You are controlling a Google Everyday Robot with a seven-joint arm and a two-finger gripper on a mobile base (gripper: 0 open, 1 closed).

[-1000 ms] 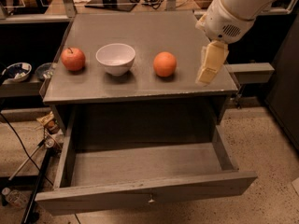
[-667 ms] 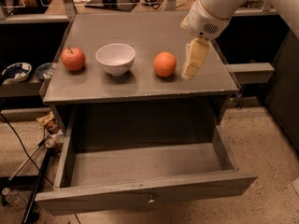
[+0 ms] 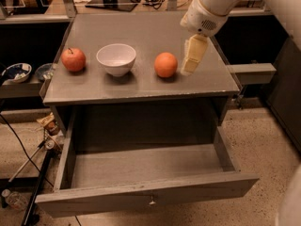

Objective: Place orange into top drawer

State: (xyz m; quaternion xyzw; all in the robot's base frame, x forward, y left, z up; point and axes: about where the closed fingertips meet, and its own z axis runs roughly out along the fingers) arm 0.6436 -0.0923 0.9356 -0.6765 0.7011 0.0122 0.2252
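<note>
The orange sits on the grey cabinet top, right of the middle. My gripper hangs from the white arm just right of the orange, its tip well above the surface and a small gap away from the fruit. It holds nothing that I can see. The top drawer is pulled wide open below the cabinet top, with a small metal knob on its front panel. Its inside is bare.
A white bowl stands left of the orange and a red apple with a dark stem further left. A side shelf juts out on the right. Dishes sit on a low shelf at the left. Cables lie on the floor.
The gripper has moved left across the cabinet top, from near its right edge to right beside the orange. The orange, bowl, apple and drawer have not moved.
</note>
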